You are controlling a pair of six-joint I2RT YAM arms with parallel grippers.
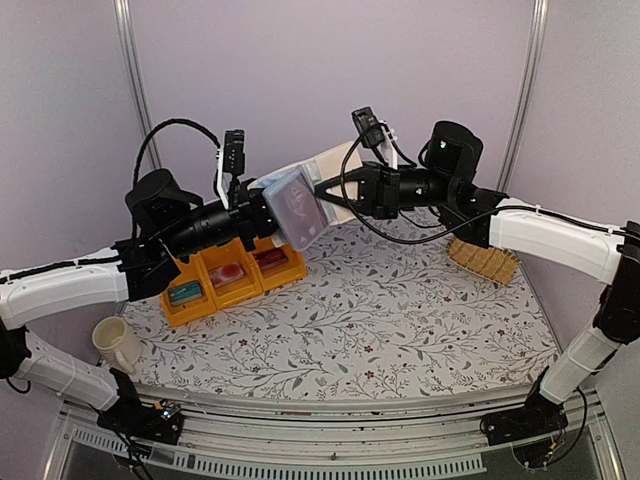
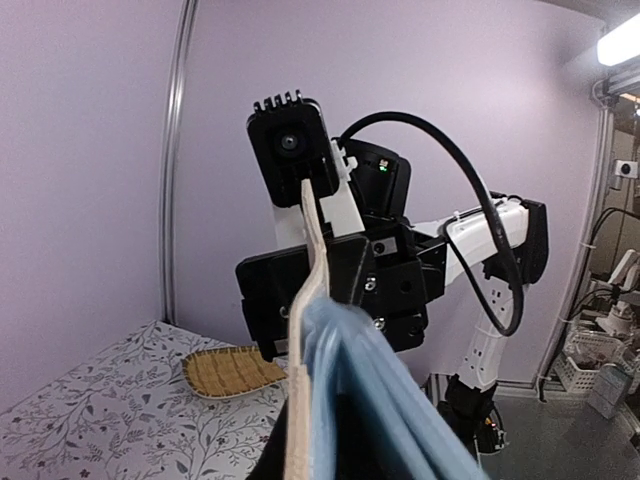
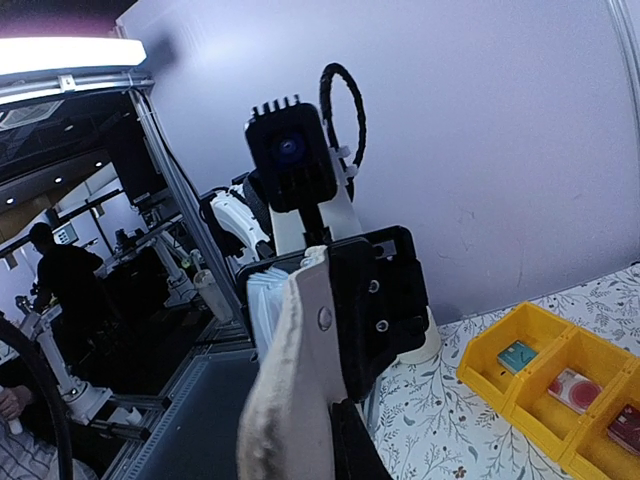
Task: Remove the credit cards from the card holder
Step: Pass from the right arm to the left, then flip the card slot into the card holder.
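The card holder (image 1: 300,205) is held up in the air between the two arms, above the table. Its pale blue-grey leaves (image 2: 370,400) fan out and its whitish cover (image 3: 290,400) stands edge-on in both wrist views. A purplish card (image 1: 296,203) shows inside the outer clear sleeve. My left gripper (image 1: 268,212) is shut on the holder's left side. My right gripper (image 1: 322,190) meets the holder's right edge, its tips closed at the cover. One dark finger (image 3: 355,450) shows beside the cover and the other is hidden.
A row of yellow bins (image 1: 232,290) stands under the left arm, with a teal card (image 1: 185,292), a pink card (image 1: 229,272) and a red card (image 1: 270,258) in them. A woven basket (image 1: 483,260) lies at the right. A cream mug (image 1: 115,343) stands at the near left.
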